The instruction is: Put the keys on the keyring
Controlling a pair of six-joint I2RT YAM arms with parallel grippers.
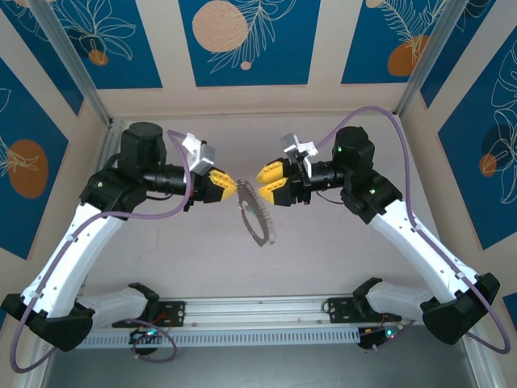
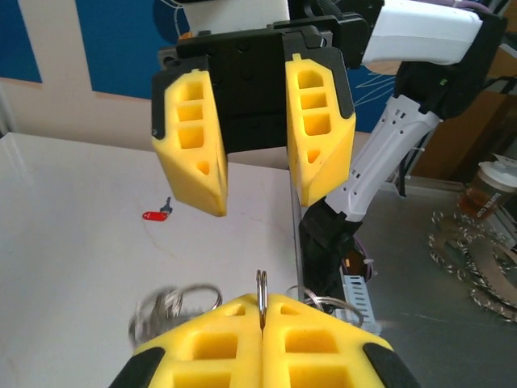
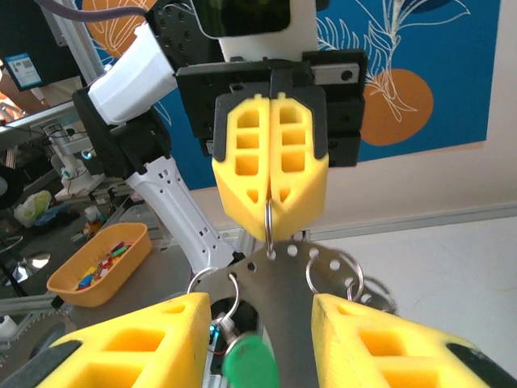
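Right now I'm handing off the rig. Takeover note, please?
The left gripper is shut on a ring; a holed plate carrying more rings hangs from it.
The right gripper is open, its fingers either side of the green key under the plate.
The red key lies on the table.
Done: the green key is threaded.
Left: the red key, for sure.

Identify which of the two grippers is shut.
The left gripper, fingers pressed together on the keyring; the right gripper has its fingers wide apart.
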